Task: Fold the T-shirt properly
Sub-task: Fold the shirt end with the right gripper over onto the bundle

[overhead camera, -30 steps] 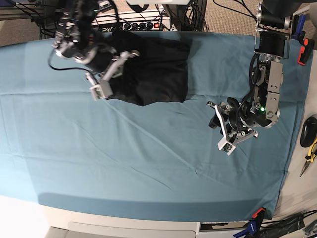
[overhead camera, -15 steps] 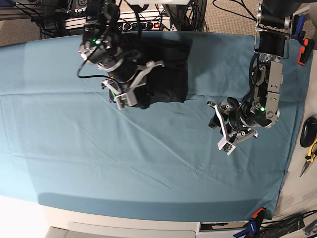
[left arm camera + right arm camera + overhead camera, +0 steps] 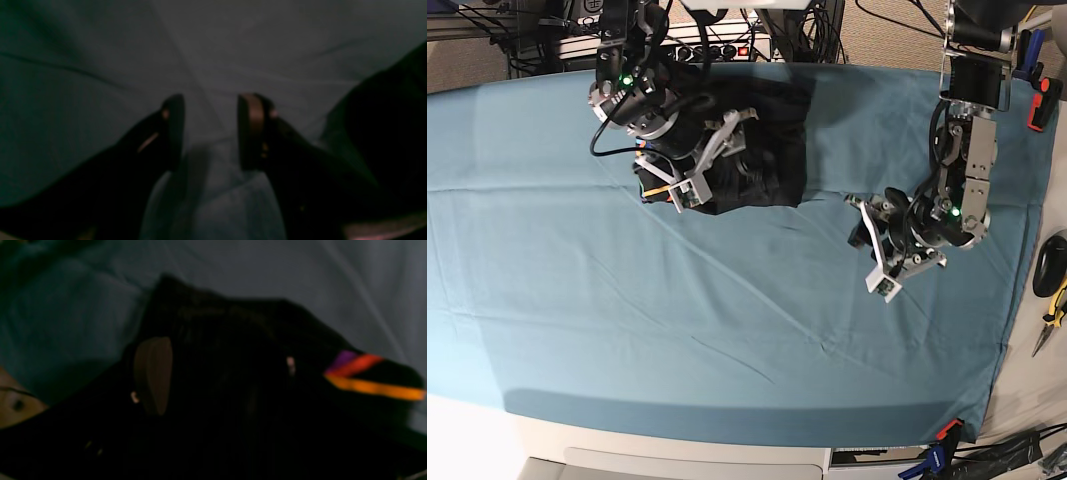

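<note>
T-shirt (image 3: 757, 150) lies as a compact folded bundle, far left; folding looks nearly done. Right gripper (image 3: 712, 160) spread wide over it, holding nothing; left gripper (image 3: 875, 250) parted, empty, well apart.

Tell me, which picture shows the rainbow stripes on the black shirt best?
The right wrist view: purple, red and orange stripes glow on the shirt, though blurred. The base view shows part of the folded shirt, with only a small hint of colour. The left wrist view shows no stripes.

Both wrist views are dark and blurred. In the right wrist view the right gripper's (image 3: 222, 373) far finger is lost against the black T-shirt (image 3: 233, 340). Right arm covers the T-shirt's left part in base view.
</note>
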You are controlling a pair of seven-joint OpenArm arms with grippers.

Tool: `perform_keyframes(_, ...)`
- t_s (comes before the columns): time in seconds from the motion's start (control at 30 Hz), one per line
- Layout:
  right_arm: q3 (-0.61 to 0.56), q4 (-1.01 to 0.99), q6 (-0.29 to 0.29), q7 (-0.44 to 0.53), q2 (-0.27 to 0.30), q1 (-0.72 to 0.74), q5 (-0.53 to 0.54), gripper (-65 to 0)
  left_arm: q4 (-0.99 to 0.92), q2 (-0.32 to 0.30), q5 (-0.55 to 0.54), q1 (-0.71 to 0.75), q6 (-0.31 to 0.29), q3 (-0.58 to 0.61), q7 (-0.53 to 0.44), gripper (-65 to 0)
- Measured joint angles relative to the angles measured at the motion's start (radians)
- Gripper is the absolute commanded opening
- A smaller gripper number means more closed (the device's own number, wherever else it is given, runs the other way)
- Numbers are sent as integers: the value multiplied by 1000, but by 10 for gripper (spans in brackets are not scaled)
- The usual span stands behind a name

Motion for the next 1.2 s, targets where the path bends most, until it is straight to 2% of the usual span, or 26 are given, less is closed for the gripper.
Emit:
perform_keyframes(0.13,22,122,-37,16,6,-30,-84,-248,0,0,0,15,-2,0,0,-397)
perform_keyframes(0.4,137,171,-59,-44,56,-164,-82,-248,0,0,1,23,-2,0,-8,-397)
perform_keyframes(0.57,140,171,-58,-43,64,-179,31,-248,0,0,0,23,-2,0,-8,-397)
perform_keyframes(0.87,-15,140,-58,-40,64,-177,53,-248,0,0,0,23,-2,0,-8,-397)
perform_keyframes(0.97,-81,88,-4,-46,67,-177,76,-248,0,0,0,23,-2,0,-8,-397)
perform_keyframes(1.13,-138,63,102,-71,66,-177,246,-248,0,0,0,23,-2,0,-8,-397)
perform_keyframes(1.2,-137,63,105,-71,66,-177,275,-248,0,0,0,23,-2,0,-8,-397)
